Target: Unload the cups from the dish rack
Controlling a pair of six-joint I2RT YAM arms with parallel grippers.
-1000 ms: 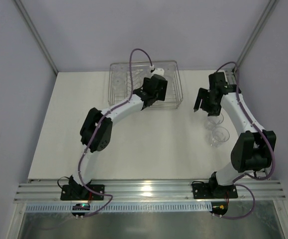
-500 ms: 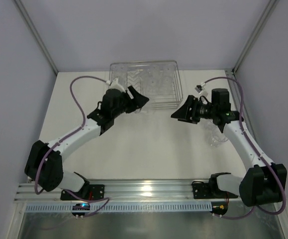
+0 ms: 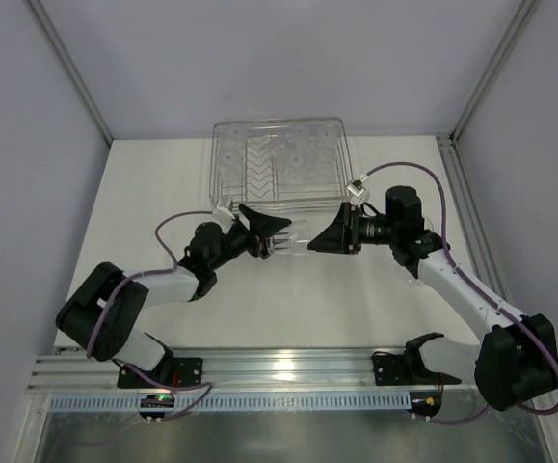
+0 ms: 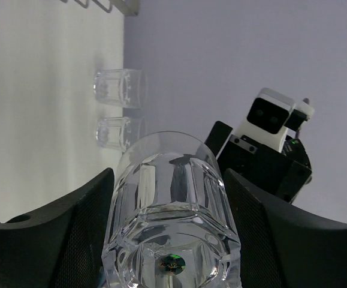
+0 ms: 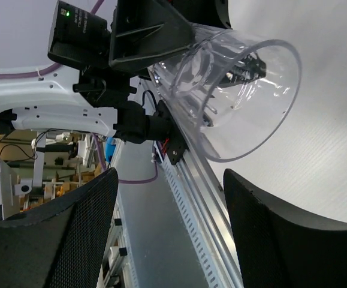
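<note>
arms swung inward; left hand (image 3: 279,236) holds cup (image 3: 295,238) facing right hand (image 3: 323,237).

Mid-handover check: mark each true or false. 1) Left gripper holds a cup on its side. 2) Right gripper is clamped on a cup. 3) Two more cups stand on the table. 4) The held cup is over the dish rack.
1) True: the left gripper grips a cup lying sideways.
2) False: the right gripper is open, facing that cup's rim.
3) True: two more cups stand on the table.
4) False: it is in front of the dish rack, over the table.
</note>
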